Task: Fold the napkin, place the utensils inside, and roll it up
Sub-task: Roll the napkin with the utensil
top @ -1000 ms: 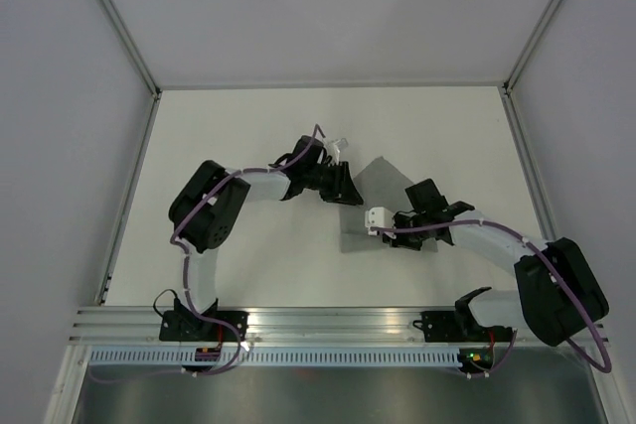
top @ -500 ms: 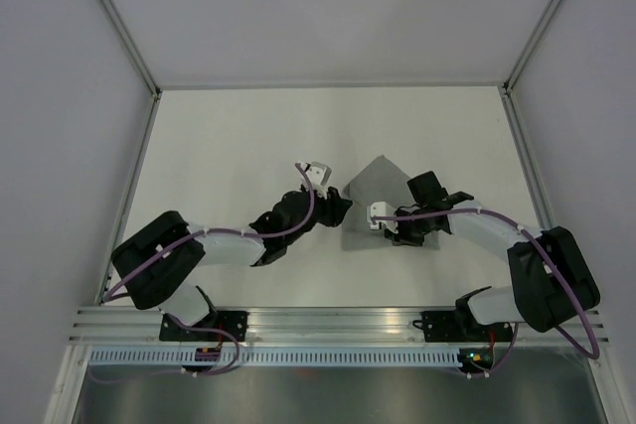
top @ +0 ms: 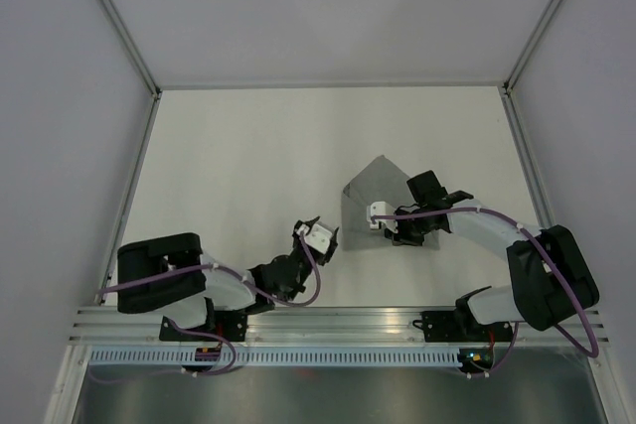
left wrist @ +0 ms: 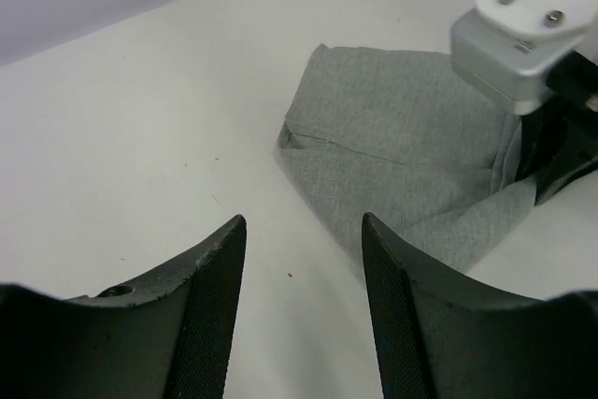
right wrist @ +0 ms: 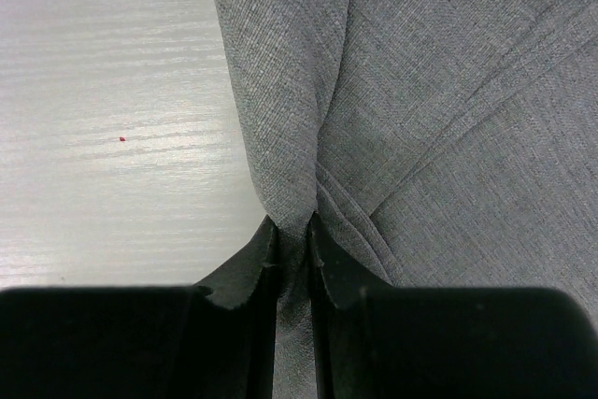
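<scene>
The grey napkin (top: pixel 370 198) lies folded and bunched on the white table, right of centre. It also shows in the left wrist view (left wrist: pixel 392 151) and fills the right wrist view (right wrist: pixel 439 91). My right gripper (top: pixel 409 230) is shut on a pinched fold of the napkin (right wrist: pixel 291 221) at its near edge. My left gripper (top: pixel 320 233) is open and empty, raised over bare table to the left of the napkin and apart from it (left wrist: pixel 304 277). No utensils show in any view.
The white table (top: pixel 248 166) is bounded by metal rails on the left (top: pixel 129 186) and right (top: pixel 527 176) and walls behind. The right arm's white wrist block (left wrist: pixel 523 25) stands over the napkin's left-centre part.
My left arm has pulled back from the napkin's far-left corner toward the near-left of the table, open and empty. My right gripper stays pinched on the napkin, which has shifted slightly.
</scene>
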You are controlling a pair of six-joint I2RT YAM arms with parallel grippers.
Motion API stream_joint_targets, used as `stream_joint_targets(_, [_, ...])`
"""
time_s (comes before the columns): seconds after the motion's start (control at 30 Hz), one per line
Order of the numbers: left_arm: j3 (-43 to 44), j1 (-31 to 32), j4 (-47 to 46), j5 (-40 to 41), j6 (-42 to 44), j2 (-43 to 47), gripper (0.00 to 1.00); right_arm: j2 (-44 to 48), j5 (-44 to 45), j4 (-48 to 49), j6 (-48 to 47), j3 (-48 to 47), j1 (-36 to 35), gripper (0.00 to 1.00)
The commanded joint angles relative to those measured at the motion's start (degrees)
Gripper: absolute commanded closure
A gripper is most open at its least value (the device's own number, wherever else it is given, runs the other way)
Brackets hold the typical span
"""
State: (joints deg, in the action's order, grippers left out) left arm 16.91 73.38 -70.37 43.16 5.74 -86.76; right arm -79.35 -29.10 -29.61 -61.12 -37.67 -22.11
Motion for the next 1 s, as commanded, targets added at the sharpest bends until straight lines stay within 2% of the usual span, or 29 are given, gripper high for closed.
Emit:
stream_joint_targets(0.0, [0.84, 5.35, -22.63, 7.29, 13.53, -3.21, 0.42, -0.72, -0.69, -1.68, -0.93, -0.91, 0.31, 1.0])
stream_joint_targets(0.17, [8.57, 12.21, -24.29, 4.32, 35.0, -15.09, 0.42, -0.72, -0.25, -2.21, -0.93, -1.35, 0.31, 1.0])
stream_joint_targets(0.23, [11.29, 13.27, -20.71, 0.73, 37.67, -18.86, 0.39, -0.63, -0.08, -2.21, -0.84, -1.27, 0.31, 0.99])
stream_joint_targets(0.3, [13.58, 13.28, -13.43, -3.93, 36.81, -19.06, 0.36, -0.72, 0.1, -2.3, -0.84, -1.09, 0.31, 1.0])
stream_joint_targets(0.33, [14.64, 13.01, -4.26, -7.79, 35.84, -18.54, 0.36, -0.89, 0.19, -2.3, -0.84, -1.18, 0.4, 1.0])
stream_joint_targets(0.4, [15.87, 12.14, 0.12, -11.32, 34.08, -18.27, 0.35, -1.07, 0.27, -2.3, -0.75, -1.18, 0.31, 0.99])
stream_joint_targets(0.5, [18.77, 8.98, 14.51, -19.49, 30.22, -15.9, 0.35, -1.42, 0.36, -2.21, -0.58, -1.35, 0.31, 1.0])
stream_joint_targets(0.53, [20.34, 6.97, 18.04, -25.43, 28.73, -15.2, 0.35, -1.51, 0.36, -2.3, -0.49, -1.7, 0.31, 0.99])
stream_joint_targets(0.57, [21.32, 6.08, 25.21, -27.67, 26.71, -14.23, 0.35, -1.86, 0.36, -2.21, -0.4, -1.79, 0.31, 1.0])
stream_joint_targets(0.67, [24.48, 3.79, 33.51, -33.13, 26.6, -14.14, 0.35, -2.12, 0.36, -2.21, -0.31, -1.97, 0.31, 1.0])
stream_joint_targets(0.97, [26.42, -1.84, 37.94, -39.2, 28.01, -15.63, 0.36, -3.0, 0.71, -2.12, 0.3, -2.41, 0.31, 1.0])
